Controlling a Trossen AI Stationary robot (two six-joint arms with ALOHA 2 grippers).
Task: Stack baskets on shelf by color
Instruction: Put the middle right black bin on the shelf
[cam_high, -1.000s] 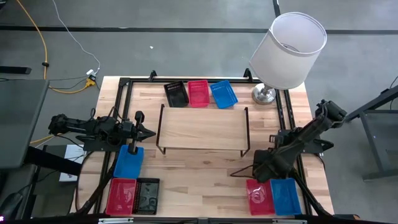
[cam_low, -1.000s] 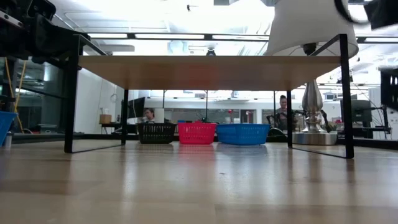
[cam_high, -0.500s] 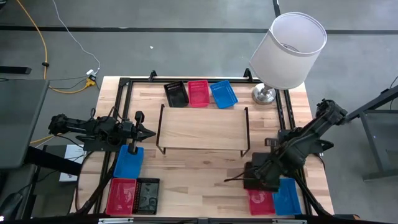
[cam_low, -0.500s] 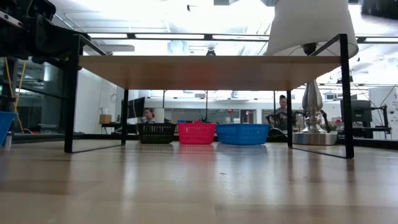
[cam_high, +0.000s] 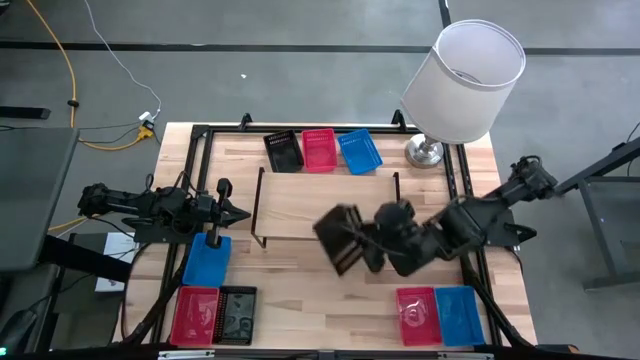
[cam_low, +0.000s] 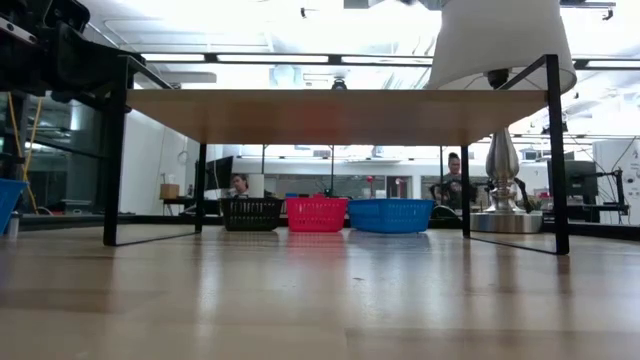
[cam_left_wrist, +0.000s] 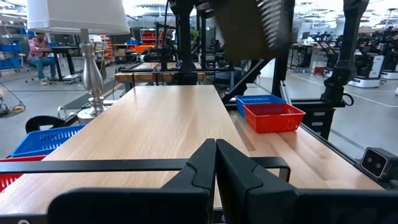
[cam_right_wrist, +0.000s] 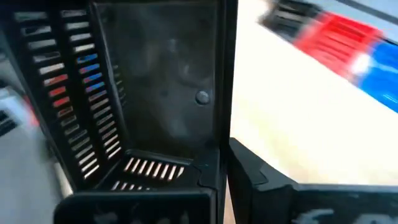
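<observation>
Table: light wood table (cam_high: 300, 280), shelf (cam_high: 325, 205) at centre.
Right gripper (cam_high: 368, 240): clamped on black basket (cam_high: 340, 238), at shelf's 5 o'clock edge.
Left gripper (cam_high: 232, 212): fingers together, shelf's 9 o'clock.
Risk: thin rim grip; basket may swing or slip.

So we've got the shelf (cam_high: 325, 205) sitting dead centre on the table (cam_high: 300, 290). At 12 o'clock from it, three baskets (cam_high: 322, 150) line up side by side behind it, and the lamp (cam_high: 462, 80) stands at about 2. At 8 o'clock, one basket (cam_high: 207, 260) lies behind another pair (cam_high: 213, 315). At 5 o'clock two more baskets (cam_high: 438, 313) sit touching. We see one last basket (cam_high: 342, 238) up over the shelf's front edge.
</observation>
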